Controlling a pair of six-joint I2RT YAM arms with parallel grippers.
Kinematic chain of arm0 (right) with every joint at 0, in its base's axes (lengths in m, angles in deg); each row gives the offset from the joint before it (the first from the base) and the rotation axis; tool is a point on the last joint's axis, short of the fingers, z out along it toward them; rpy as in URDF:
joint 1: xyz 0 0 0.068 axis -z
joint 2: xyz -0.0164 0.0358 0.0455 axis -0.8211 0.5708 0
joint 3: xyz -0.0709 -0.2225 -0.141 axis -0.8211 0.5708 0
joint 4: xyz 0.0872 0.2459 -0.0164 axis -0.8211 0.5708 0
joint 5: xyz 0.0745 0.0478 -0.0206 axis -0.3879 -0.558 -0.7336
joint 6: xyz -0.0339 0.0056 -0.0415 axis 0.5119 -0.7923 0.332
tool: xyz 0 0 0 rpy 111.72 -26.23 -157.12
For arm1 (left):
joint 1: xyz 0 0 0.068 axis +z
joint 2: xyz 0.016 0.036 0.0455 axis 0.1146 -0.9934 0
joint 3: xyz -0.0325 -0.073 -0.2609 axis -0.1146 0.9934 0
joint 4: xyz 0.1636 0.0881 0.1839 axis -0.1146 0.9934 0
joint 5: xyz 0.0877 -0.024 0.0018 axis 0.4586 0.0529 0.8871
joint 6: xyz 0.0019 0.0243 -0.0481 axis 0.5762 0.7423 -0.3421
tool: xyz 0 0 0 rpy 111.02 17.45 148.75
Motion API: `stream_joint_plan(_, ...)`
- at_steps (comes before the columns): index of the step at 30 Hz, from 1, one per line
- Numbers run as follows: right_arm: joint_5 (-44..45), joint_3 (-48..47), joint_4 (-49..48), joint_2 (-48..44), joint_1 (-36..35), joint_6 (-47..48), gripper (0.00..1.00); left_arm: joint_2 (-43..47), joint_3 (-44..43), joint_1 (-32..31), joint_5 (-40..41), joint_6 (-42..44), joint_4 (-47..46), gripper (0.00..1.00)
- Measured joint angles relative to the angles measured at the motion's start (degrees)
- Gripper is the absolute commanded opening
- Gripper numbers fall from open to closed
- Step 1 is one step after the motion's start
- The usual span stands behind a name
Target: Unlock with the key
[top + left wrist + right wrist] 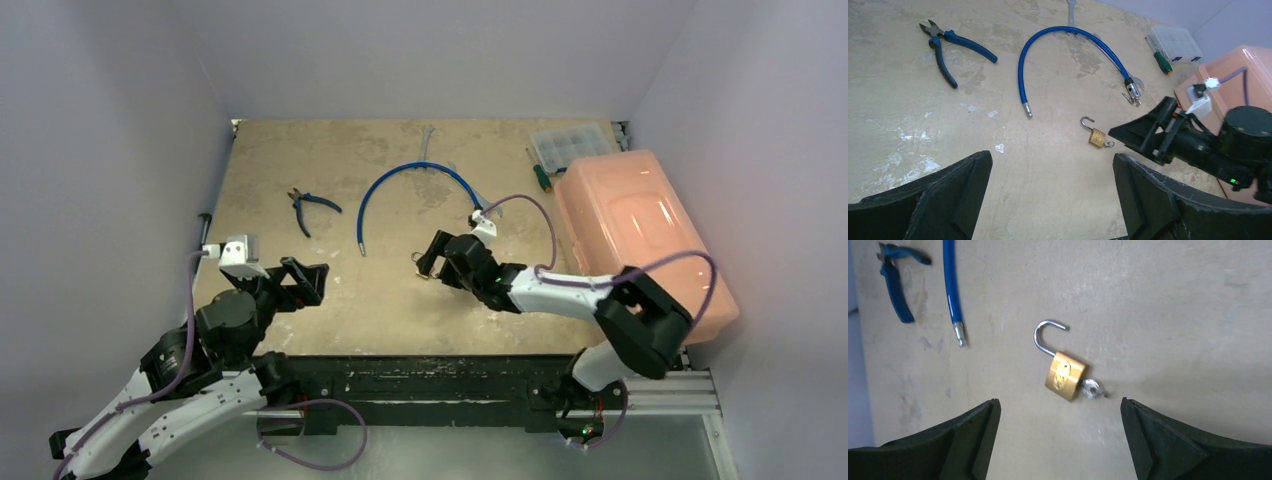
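The small brass padlock (1065, 376) lies flat on the table with its silver shackle (1044, 335) swung open. The tiny silvery key (1091, 389) sticks out of the padlock's bottom end. My right gripper (1059, 405) is open and empty, its jaws spread wide just short of the padlock and key, touching neither. The padlock (1096, 137) and key (1108, 144) also show in the left wrist view, next to the right gripper (1135, 135). My left gripper (1052, 157) is open and empty, well to the left of the padlock (427, 273) over bare table.
Blue-handled pliers (312, 208) lie at the back left. A curved blue hose (400, 178) arcs behind the padlock, over a silver wrench (426, 140). A pink plastic box (640, 230), a clear organizer (570, 145) and a green screwdriver (540, 176) are on the right.
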Motion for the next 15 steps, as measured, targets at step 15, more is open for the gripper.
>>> stream_joint_plan(15,16.04,0.48,28.33,-60.17,-3.02,20.72,0.99,-1.68,0.00,1.16,-0.20,0.22,-0.07,0.99)
